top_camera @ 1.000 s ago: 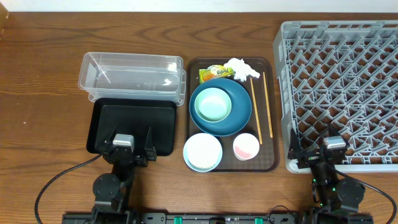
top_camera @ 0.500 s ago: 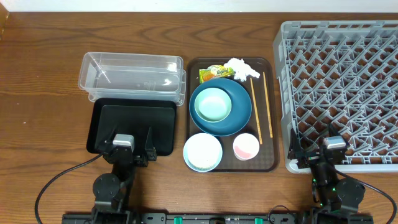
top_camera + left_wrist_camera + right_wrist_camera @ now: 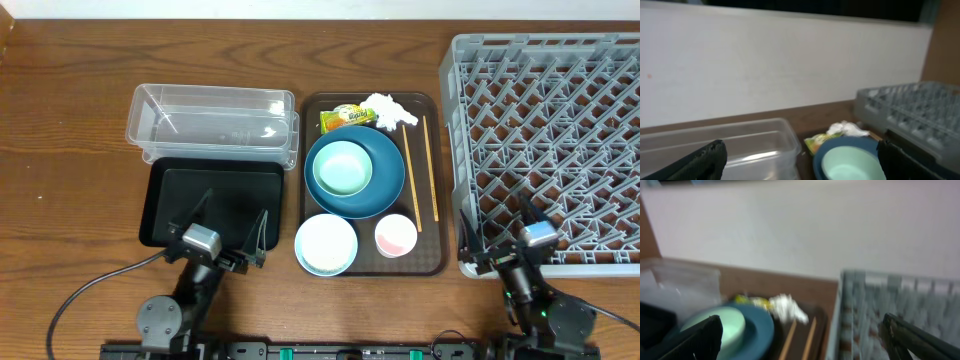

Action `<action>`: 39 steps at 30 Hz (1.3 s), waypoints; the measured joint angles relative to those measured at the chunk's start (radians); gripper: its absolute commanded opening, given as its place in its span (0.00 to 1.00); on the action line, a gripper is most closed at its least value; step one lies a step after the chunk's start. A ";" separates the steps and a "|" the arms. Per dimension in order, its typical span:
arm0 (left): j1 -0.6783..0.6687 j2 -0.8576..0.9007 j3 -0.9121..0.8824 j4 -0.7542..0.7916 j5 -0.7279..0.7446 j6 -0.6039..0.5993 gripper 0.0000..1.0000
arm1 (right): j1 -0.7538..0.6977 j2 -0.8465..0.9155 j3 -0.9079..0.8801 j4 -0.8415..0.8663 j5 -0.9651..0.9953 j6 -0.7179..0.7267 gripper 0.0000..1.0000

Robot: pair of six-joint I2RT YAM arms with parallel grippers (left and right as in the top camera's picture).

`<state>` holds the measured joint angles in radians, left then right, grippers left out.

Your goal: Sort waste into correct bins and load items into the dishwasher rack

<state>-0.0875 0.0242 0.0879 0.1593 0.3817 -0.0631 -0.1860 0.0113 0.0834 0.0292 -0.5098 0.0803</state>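
Both pincers are as open as in the earlier frame: the left gripper (image 3: pixel 238 204) and the right gripper (image 3: pixel 490 205) now stand wide apart and hold nothing.

I see printing on the yellow-green wrapper (image 3: pixel 345 117), but it is too small for me to read. The wrapper lies at the far end of the brown tray (image 3: pixel 431 247), partly hidden by the rim of the dark-blue bowl (image 3: pixel 378 190), and the white tissue (image 3: pixel 388 110) lies just beside it. The pale-green bowl (image 3: pixel 341 167) sits inside the blue one. The white bowl (image 3: pixel 326 243) and the pink cup (image 3: pixel 396 236) stand at the near end, and the chopsticks (image 3: pixel 409 175) lie along the right side.

The right wrist view is blurred. The rack (image 3: pixel 550 120) is cut off at the right edge of the overhead view.

The clear tub (image 3: pixel 215 93) touches the black tray (image 3: pixel 178 195). Only narrow gaps separate the brown tray from the tub and from the rack. The table (image 3: pixel 70 150) is bare wood on the left.
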 measured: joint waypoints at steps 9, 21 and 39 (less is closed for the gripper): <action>0.000 0.292 0.407 -0.350 0.086 -0.063 0.98 | 0.000 0.166 0.384 -0.368 -0.025 0.039 0.99; 0.000 0.855 0.913 -0.540 0.444 -0.113 0.98 | 0.000 0.729 0.940 -0.890 -0.042 0.029 0.99; -0.220 1.003 0.925 -0.837 0.190 -0.244 0.98 | 0.334 1.041 0.989 -1.118 0.048 0.044 0.99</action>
<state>-0.3080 1.0267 1.0134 -0.6773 0.5716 -0.3073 0.1482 1.0527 1.0725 -1.0893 -0.4622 0.1242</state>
